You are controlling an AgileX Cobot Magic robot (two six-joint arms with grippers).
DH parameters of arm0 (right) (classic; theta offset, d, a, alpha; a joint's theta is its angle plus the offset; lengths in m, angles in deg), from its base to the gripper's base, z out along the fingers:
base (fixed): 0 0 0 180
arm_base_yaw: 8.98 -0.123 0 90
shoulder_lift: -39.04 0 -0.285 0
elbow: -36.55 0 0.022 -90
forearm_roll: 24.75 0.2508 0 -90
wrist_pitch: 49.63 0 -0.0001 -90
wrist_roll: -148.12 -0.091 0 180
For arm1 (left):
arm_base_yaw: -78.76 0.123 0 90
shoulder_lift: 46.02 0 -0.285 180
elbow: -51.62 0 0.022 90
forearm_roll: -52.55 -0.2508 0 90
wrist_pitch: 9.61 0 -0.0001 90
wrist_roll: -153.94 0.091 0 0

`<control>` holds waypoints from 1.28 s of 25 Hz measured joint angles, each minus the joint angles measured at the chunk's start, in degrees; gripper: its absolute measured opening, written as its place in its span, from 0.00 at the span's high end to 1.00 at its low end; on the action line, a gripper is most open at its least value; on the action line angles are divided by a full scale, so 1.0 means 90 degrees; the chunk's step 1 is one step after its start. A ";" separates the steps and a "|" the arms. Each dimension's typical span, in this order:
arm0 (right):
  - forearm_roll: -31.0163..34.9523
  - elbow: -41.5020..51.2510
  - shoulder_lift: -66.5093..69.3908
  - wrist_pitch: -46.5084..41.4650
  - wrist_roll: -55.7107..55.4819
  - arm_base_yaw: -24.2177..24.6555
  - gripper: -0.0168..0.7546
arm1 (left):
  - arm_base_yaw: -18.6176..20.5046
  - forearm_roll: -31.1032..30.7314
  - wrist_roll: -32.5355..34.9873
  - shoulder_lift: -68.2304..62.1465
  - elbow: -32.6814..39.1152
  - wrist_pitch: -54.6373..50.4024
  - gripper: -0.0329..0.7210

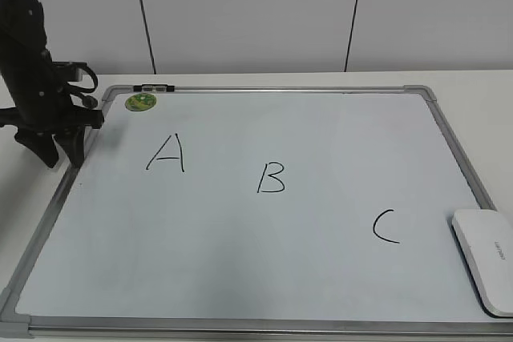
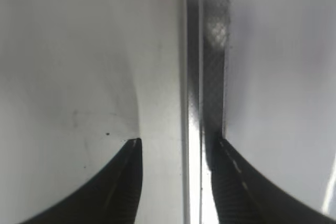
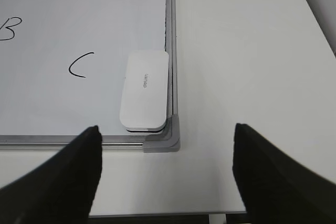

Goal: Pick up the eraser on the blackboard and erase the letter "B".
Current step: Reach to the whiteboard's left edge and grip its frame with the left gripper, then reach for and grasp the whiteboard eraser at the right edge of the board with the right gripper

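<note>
The blackboard (image 1: pixel 321 126) is a white board in a silver frame lying flat on the table. The black letter "B" (image 1: pixel 271 177) sits mid-board, between an "A" (image 1: pixel 167 154) and a "C" (image 1: pixel 385 226). The white eraser (image 1: pixel 486 257) lies at the board's near right corner; it also shows in the right wrist view (image 3: pixel 144 90) beside the "C" (image 3: pixel 80 65), with the "B" (image 3: pixel 9 29) at the left edge. My right gripper (image 3: pixel 167 132) is open and empty, hovering over the table just below the board's grey corner. My left gripper (image 1: pixel 58 154) (image 2: pixel 178 142) is open, straddling the board's left frame.
A green round sticker (image 1: pixel 140 102) and a small black-and-white clip (image 1: pixel 154 86) sit at the board's far left corner. The grey plastic corner (image 3: pixel 164 139) borders the eraser. Bare white table (image 3: pixel 247 51) lies right of the board. A panelled wall stands behind.
</note>
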 joint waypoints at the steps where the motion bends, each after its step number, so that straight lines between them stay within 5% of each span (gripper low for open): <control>1: 0.0000 0.0000 0.0000 0.0000 0.0000 0.0000 0.24 | 0.0000 0.0000 0.0000 -0.0031 -0.0016 -0.0017 0.52; 7: 0.0000 0.0000 0.0000 0.0000 0.0000 0.0000 0.24 | 0.0000 0.0038 0.0000 -0.0059 -0.0052 -0.0032 0.54; 13: 0.0000 0.0000 0.0000 0.0000 0.0000 0.0000 0.24 | 0.0000 0.0182 -0.0030 -0.0073 -0.0066 -0.0061 0.92; 24: 0.0000 -0.0171 0.0190 0.0286 0.0000 0.0000 0.23 | 0.0000 0.0205 -0.0052 -0.0073 -0.0066 -0.0066 0.93; 32: 0.0290 -0.0387 0.2348 0.1533 0.0000 0.0000 0.24 | 0.0000 0.0205 -0.0052 -0.0073 -0.0066 -0.0076 0.93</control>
